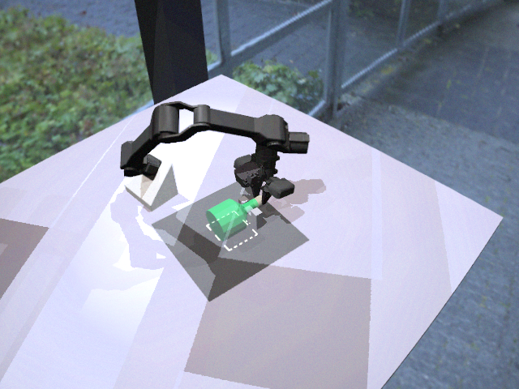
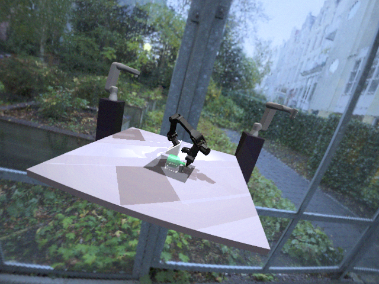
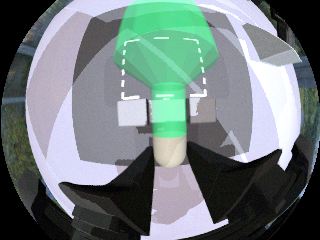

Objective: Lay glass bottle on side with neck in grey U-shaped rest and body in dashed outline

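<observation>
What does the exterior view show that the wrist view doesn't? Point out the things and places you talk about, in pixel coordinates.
Only the exterior view shows two pale arms on dark pedestals, one [image 2: 113,76], the other [image 2: 268,114]. Only the wrist view shows the bottle's cream tip [image 3: 170,151] clearly, between the gripper's fingertips. Both show the green bottle [image 2: 173,160] [image 3: 167,55], the dashed outline [image 2: 165,167] [image 3: 123,70] and the gripper [image 2: 188,164] [image 3: 170,148].

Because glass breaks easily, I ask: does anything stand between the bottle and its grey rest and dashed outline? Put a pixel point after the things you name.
Nothing visible does. The green bottle [image 1: 228,215] [image 2: 173,160] [image 3: 167,55], gripped by the pincer [image 1: 260,199] [image 2: 187,165] [image 3: 170,148], is above both.
</observation>
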Robot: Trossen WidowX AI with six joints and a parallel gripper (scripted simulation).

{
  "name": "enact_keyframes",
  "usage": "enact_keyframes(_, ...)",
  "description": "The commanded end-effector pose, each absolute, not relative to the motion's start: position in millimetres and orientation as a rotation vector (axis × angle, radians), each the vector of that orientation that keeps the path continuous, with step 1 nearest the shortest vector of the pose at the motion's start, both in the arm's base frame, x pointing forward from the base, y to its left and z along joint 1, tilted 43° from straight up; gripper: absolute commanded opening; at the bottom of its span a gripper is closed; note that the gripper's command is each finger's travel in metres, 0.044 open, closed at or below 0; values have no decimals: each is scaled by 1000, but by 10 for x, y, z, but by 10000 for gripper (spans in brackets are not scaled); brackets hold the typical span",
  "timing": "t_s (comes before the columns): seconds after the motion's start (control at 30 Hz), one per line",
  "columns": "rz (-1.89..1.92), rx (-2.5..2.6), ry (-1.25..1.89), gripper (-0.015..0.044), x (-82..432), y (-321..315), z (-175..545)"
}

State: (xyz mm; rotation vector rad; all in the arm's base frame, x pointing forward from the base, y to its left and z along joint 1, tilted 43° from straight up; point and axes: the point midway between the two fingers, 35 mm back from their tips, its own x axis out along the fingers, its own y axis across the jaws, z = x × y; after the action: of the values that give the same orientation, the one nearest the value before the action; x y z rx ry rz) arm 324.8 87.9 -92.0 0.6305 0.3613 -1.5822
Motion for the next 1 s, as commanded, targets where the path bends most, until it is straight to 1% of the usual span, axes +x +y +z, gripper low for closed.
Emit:
enact_keyframes(0.0, -1583, 629, 361, 116, 3248, 878, -918)
enact_keyframes(0.07, -1583, 629, 361, 116, 3248, 878, -918)
enact_keyframes(0.47, -1583, 629, 361, 431, 3248, 878, -918)
enact_keyframes(0.5, -1583, 636, 364, 440, 3250, 890, -903)
enact_keyframes(0.73, -1578, 826, 475, 440, 3257, 1225, -447)
enact_keyframes(0.97, -1577, 835, 481, 440, 3252, 1330, -375)
